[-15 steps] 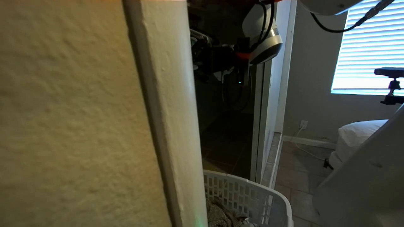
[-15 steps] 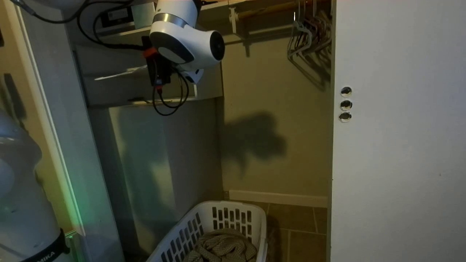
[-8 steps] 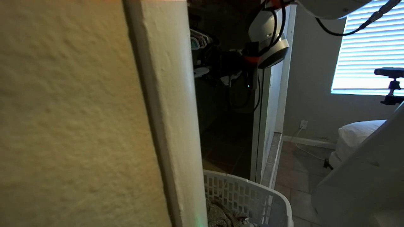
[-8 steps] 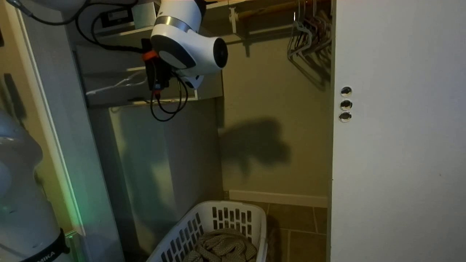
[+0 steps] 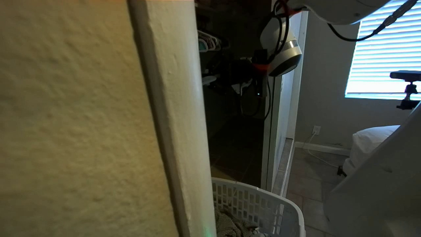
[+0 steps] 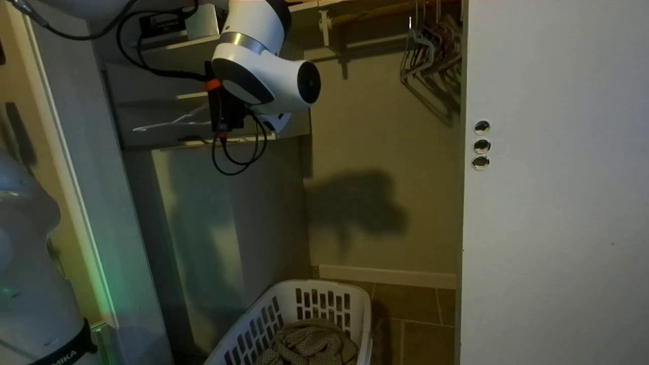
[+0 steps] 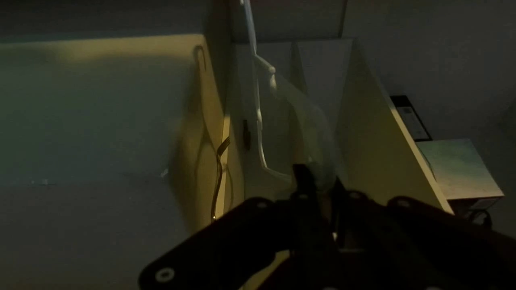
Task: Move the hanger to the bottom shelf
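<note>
My gripper (image 7: pixel 318 175) is shut on one side of a thin white hanger (image 7: pixel 264 64); that side looks blurred and pale between the fingertips. The hanger also shows left of the wrist in an exterior view (image 6: pixel 162 125). It is held in front of the lower compartment of the shelf unit, above the bottom shelf (image 6: pixel 190 145); how far inside it reaches I cannot tell. In the wrist view, the bottom shelf's front edge (image 7: pixel 226 129) lies left of the hanger. The fingers are hidden behind the wrist in that exterior view.
The hanger's shadow lies along the bottom shelf's edge. A box (image 6: pixel 202 22) sits on the upper shelf. Several hangers (image 6: pixel 421 61) hang from the rod. A white laundry basket (image 6: pixel 332 286) with cloth stands below. A white door (image 6: pixel 552 213) bounds the closet.
The arm and the held hanger have moved lower over the last second, with a slight shift right in the view facing the closet. The hanger stays in the gripper.
</note>
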`<control>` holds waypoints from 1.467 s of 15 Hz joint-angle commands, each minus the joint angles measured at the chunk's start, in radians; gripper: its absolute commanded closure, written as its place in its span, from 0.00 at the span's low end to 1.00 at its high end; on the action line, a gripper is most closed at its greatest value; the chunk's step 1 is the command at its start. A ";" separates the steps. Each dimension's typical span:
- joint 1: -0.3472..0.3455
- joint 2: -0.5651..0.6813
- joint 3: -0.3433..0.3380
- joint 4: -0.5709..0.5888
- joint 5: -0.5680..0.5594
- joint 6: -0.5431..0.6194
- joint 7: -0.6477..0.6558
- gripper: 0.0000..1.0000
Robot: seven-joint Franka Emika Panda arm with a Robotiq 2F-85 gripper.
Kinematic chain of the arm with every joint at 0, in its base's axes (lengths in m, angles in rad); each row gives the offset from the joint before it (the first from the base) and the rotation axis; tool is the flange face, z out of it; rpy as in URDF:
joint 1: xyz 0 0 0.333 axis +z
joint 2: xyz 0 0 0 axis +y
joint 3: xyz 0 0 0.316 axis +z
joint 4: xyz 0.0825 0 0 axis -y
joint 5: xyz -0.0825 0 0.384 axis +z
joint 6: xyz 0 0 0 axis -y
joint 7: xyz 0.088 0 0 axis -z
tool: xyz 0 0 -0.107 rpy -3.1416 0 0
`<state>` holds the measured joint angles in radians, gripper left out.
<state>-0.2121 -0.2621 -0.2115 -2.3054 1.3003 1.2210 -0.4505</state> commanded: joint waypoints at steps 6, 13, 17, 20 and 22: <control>0.064 -0.016 0.141 0.065 0.197 0.344 0.199 0.97; 0.144 0.004 0.253 0.109 0.261 0.716 0.256 0.97; 0.191 0.034 0.304 0.125 0.286 0.923 0.243 0.97; 0.218 0.057 0.331 0.149 0.275 1.050 0.258 0.97; 0.236 0.078 0.344 0.171 0.267 1.116 0.278 0.97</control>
<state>-0.0031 -0.2286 0.1156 -2.1886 1.5591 2.2452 -0.2112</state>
